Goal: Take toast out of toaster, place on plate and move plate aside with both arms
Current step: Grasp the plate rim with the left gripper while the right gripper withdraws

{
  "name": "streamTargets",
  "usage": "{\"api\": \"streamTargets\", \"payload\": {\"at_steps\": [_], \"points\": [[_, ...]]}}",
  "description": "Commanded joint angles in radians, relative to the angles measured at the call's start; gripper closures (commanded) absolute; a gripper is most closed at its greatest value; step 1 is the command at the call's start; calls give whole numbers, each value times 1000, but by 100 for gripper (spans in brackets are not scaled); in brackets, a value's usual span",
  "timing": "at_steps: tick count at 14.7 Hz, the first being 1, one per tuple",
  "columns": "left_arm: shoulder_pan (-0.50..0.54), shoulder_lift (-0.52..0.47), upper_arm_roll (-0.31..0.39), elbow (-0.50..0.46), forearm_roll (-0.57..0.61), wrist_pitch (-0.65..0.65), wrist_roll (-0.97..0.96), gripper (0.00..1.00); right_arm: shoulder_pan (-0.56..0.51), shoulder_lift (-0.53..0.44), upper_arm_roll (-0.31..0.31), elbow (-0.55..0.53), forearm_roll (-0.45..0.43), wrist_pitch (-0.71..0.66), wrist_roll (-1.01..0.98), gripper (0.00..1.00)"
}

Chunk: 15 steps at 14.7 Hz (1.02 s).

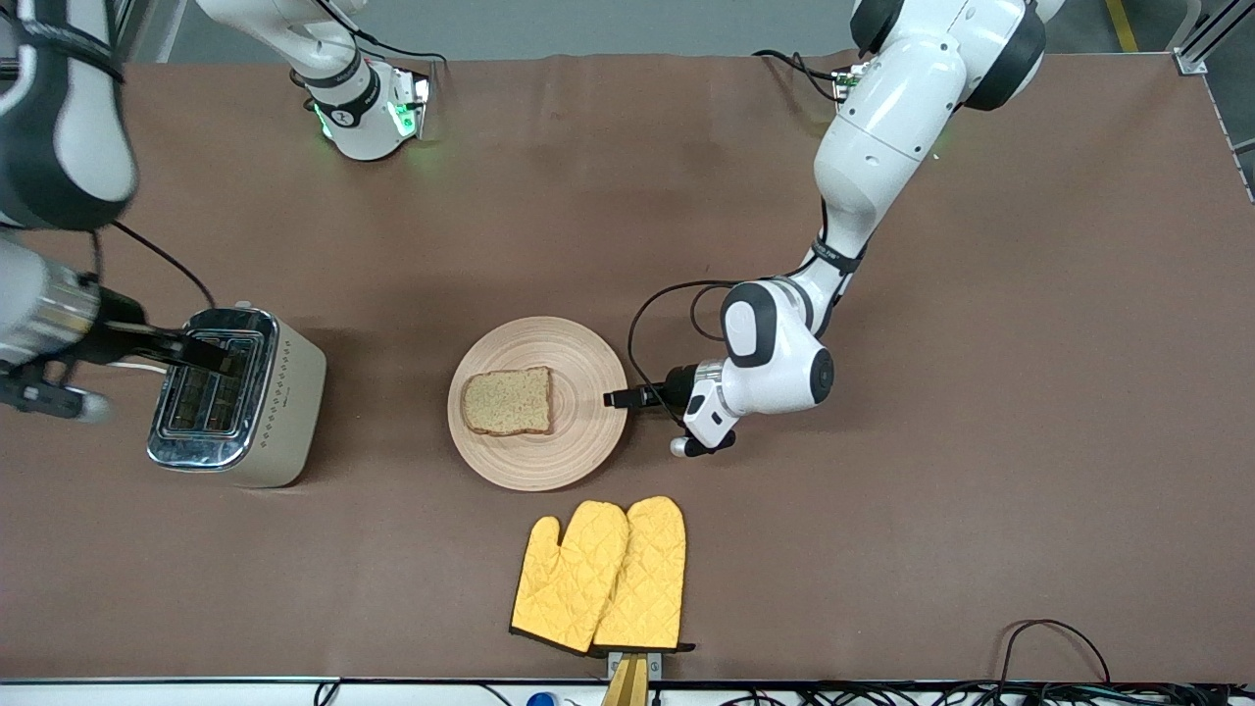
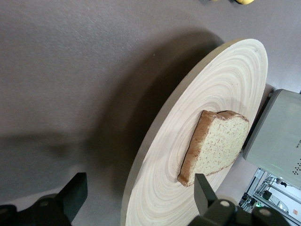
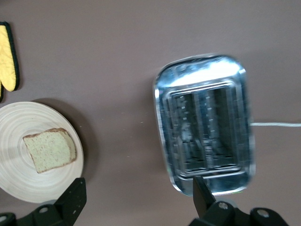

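The round wooden plate (image 1: pixel 578 373) lies at the table's middle with the toast (image 1: pixel 508 401) flat on it. My left gripper (image 1: pixel 616 398) is low at the plate's rim, on the side toward the left arm's end. In the left wrist view the left gripper (image 2: pixel 139 195) is open, with the plate's (image 2: pixel 221 80) rim between its fingers, and the toast (image 2: pixel 216 146) lies farther in. My right gripper (image 1: pixel 208 353) hangs over the toaster (image 1: pixel 279 392). In the right wrist view the right gripper (image 3: pixel 138 197) is open and empty, with the plate (image 3: pixel 14 183) and toast (image 3: pixel 49 149) off to one side.
The silver toaster (image 3: pixel 204 127) stands toward the right arm's end of the table, slots empty, and also shows in the left wrist view (image 2: pixel 277 136). Two yellow quilted oven mitts (image 1: pixel 603 574) lie nearer to the front camera than the plate and show in the right wrist view (image 3: pixel 8 56).
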Motion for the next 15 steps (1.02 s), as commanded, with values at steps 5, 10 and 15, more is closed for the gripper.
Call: {"api": "streamTargets", "payload": {"at_steps": [5, 10, 15], "points": [[-53, 30, 6, 49, -33, 70, 64, 32, -95, -119, 12, 46, -40, -166, -179, 0], [-50, 38, 6, 47, -39, 71, 190, 88, -84, -114, 24, 119, -102, -229, -170, 0], [-24, 11, 12, 47, -25, 70, 224, 98, -49, -108, 23, 157, -112, -229, -167, 0]]}}
